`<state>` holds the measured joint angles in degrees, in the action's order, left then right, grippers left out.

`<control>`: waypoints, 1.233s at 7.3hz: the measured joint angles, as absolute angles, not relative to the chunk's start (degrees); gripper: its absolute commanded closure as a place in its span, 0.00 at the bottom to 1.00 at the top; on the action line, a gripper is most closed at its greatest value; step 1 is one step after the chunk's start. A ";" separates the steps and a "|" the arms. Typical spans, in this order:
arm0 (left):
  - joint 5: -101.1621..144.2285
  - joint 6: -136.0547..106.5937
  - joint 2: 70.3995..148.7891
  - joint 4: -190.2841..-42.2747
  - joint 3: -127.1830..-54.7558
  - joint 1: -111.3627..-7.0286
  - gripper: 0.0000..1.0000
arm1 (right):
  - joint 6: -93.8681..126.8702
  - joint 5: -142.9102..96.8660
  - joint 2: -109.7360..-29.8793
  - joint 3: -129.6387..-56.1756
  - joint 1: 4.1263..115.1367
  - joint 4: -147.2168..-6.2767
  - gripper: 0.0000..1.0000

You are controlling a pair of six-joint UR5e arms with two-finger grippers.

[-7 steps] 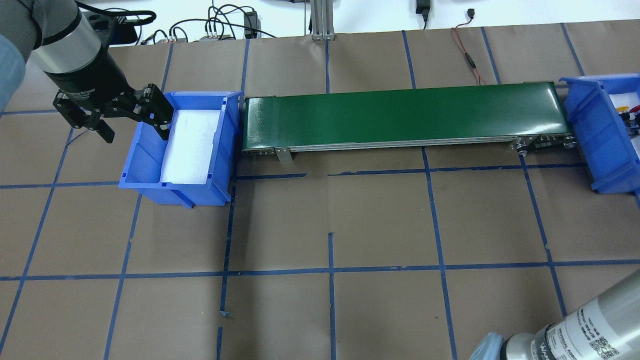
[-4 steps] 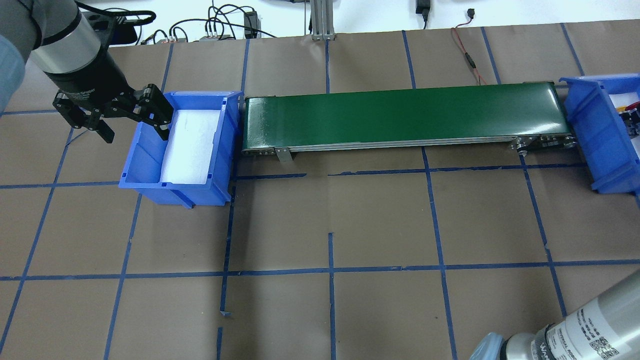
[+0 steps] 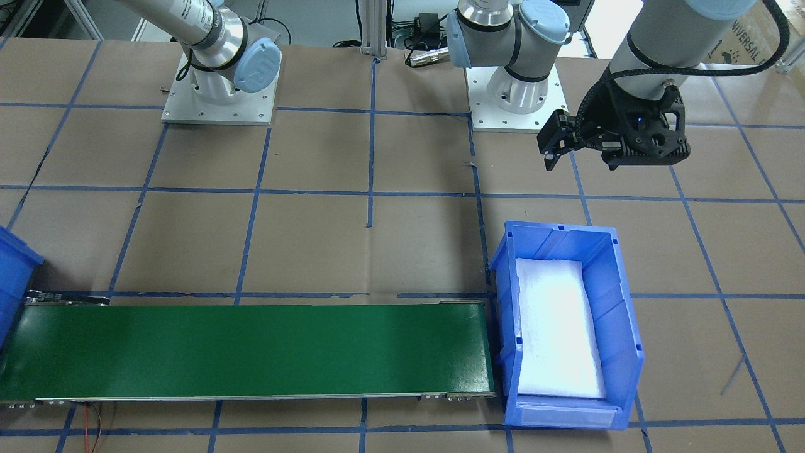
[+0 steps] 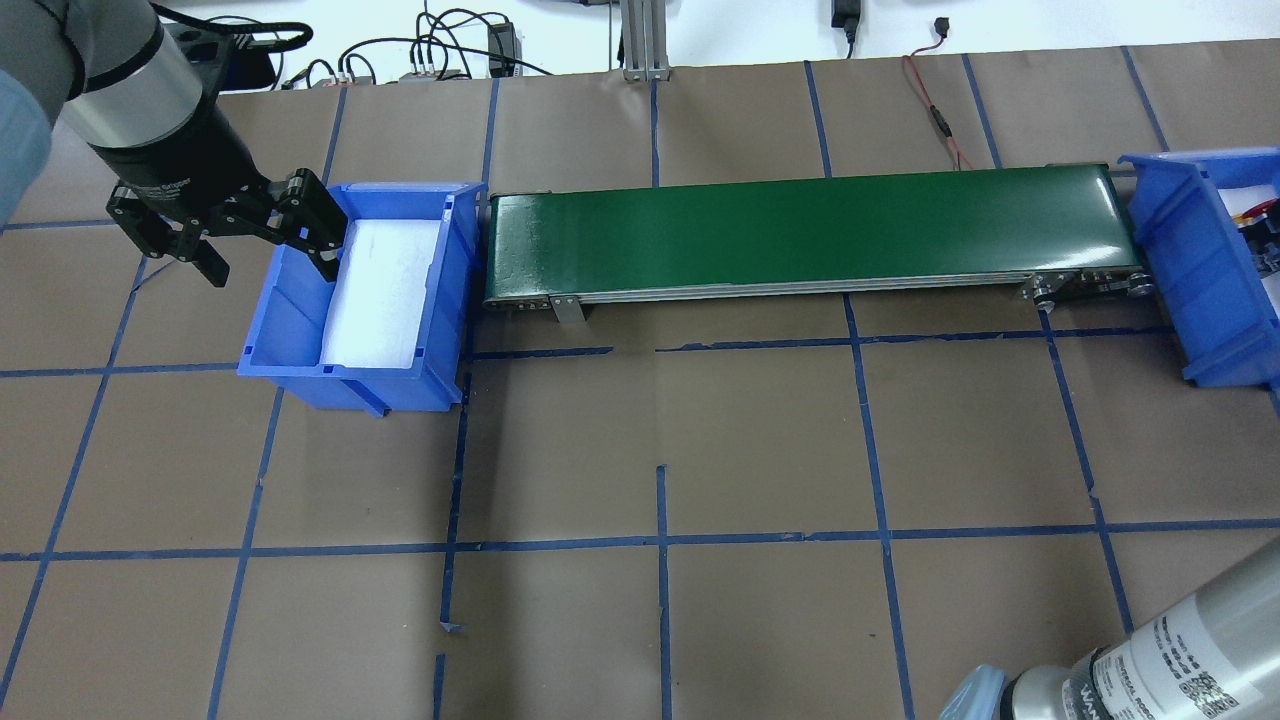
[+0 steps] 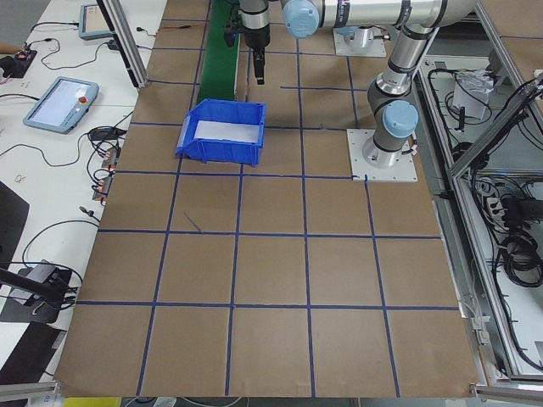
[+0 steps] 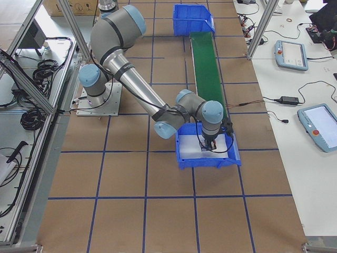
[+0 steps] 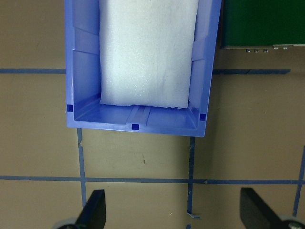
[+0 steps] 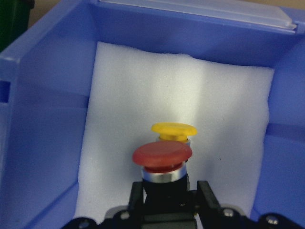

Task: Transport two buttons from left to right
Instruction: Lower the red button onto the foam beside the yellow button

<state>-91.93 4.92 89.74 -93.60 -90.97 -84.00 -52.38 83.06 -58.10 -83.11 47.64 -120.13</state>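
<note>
We pinch the red button (image 8: pixel 162 155) in the right end effector (image 8: pixel 167 190) over the foam (image 8: pixel 214 105) in the right bin (image 8: pixel 43 95), beside the yellow button (image 8: pixel 174 129), likely to release it. The left end effector (image 4: pixel 268 260) hangs spread by the empty left bin (image 4: pixel 290 310).

Upright red button (image 8: pixel 162 154) beside yellow button (image 8: pixel 174 129)

Overhead camera looks down from behind the robot; front camera faces it across the table (image 3: pixel 409 239). Both cover conveyor (image 4: pixel 810 230) and left bin (image 4: pixel 290 330). End cameras look along the table. Wrist cameras: left above that bin, right close on the red button (image 8: pixel 162 153).
</note>
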 measured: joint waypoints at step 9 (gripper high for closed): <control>-92.01 4.98 89.74 -93.60 -90.83 -83.86 0.00 | -52.66 83.65 -57.62 -82.93 47.64 -121.57 0.84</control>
<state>-92.01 4.98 89.74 -93.60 -90.83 -83.86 -52.66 83.65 -57.62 -82.93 47.64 -121.57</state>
